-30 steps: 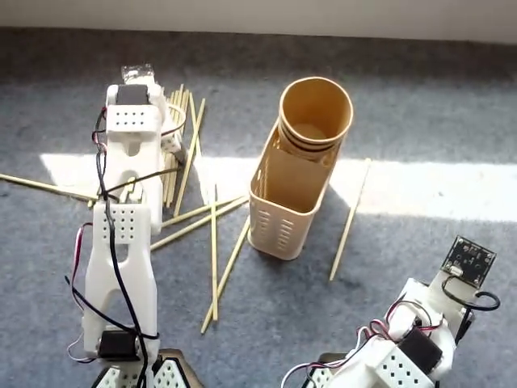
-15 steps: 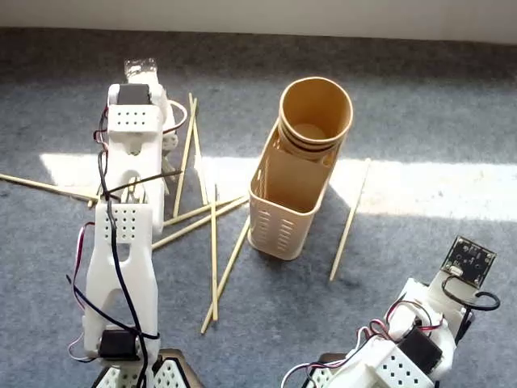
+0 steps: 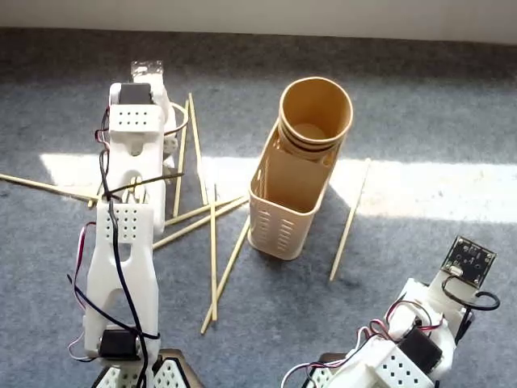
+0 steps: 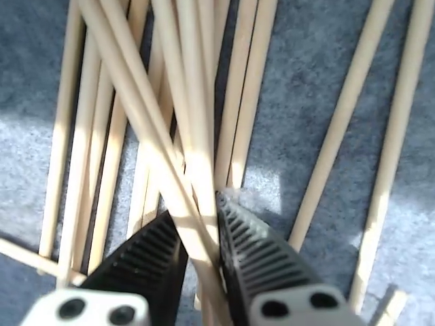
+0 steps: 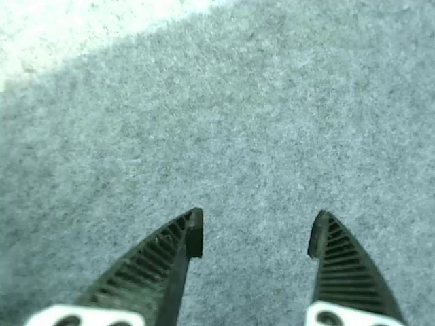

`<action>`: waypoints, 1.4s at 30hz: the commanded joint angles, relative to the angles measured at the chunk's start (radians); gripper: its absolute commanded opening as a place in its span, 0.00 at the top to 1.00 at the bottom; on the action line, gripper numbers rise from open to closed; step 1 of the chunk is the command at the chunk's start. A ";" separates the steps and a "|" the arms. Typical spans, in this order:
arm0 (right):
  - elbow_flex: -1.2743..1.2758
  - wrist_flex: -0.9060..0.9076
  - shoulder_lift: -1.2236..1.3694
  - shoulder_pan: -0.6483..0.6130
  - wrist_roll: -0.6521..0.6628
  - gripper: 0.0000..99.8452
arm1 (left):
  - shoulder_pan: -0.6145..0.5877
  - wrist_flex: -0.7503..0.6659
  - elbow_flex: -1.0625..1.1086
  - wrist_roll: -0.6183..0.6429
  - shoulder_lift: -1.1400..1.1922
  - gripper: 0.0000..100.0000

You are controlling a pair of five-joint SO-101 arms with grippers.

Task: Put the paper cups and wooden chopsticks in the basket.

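Chopstick pickup is the step in hand. The left gripper (image 4: 197, 210) is down in the pile of chopsticks (image 4: 194, 122) on the grey carpet (image 4: 306, 68). Its jaws are nearly together, with at least 1 stick running through the narrow gap, so it reads as clamped. I cannot tell if more than 1 is caught, or if anything is off the carpet yet. In the high view the left arm (image 3: 129, 162) stretches over that pile, with more sticks fanned out between it and the basket (image 3: 279, 218). 1 lone stick (image 3: 350, 220) lies on the basket's far side and another (image 3: 40, 186) pokes out past the arm. The basket stands near the middle of the carpet, and the paper cups (image 3: 315, 113) are stacked inside it with the top rim sticking out, so the cup half looks done. The right gripper (image 5: 255, 234) hangs over bare carpet, jaws wide apart, holding nothing. The right arm (image 3: 420, 339) is parked well apart from the basket. The next move calls for a straight lift to free the held stick from the ones crossing it. Then swing over the basket's open part beside the cups and tip the stick end-down so it drops in, not across the rim. Roughly 20 sticks are left, so the task is well short of done.
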 commanded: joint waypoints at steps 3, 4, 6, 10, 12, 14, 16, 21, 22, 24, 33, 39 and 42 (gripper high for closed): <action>0.130 0.004 0.007 -0.005 -0.008 0.74 | -0.025 0.014 0.298 0.051 -0.239 0.82; 0.130 0.004 0.007 -0.005 -0.008 0.74 | -0.025 0.012 0.363 0.051 -0.295 0.81; 0.130 0.004 0.007 -0.005 -0.008 0.74 | -0.024 0.012 0.463 0.055 -0.410 0.83; 0.130 0.004 0.007 -0.005 -0.008 0.74 | -0.024 0.011 0.595 0.055 -0.585 0.84; 0.130 0.004 0.007 -0.005 -0.008 0.74 | -0.024 0.011 0.628 0.054 -0.598 0.84; 0.130 0.004 0.007 -0.004 -0.008 0.74 | -0.024 0.011 0.631 0.054 -0.570 0.84; 0.130 0.004 0.007 -0.004 -0.008 0.74 | -0.024 -0.012 0.631 0.052 -0.519 0.84; 0.130 0.004 0.007 -0.004 -0.008 0.74 | -0.024 -0.078 0.630 0.055 -0.423 0.84; 0.130 0.004 0.007 -0.004 -0.008 0.74 | -0.024 -0.084 0.624 0.055 -0.414 0.82; 0.130 0.004 0.007 -0.004 -0.008 0.74 | -0.024 -0.087 0.591 0.055 -0.392 0.78; 0.130 0.004 0.007 -0.004 -0.008 0.74 | -0.027 -0.087 0.484 0.075 -0.291 0.90; 0.130 0.004 0.007 -0.004 -0.008 0.74 | -0.028 -0.081 0.398 0.069 -0.286 1.00; 0.130 0.004 0.007 -0.004 -0.008 0.74 | -0.031 -0.052 0.328 0.069 -0.288 1.00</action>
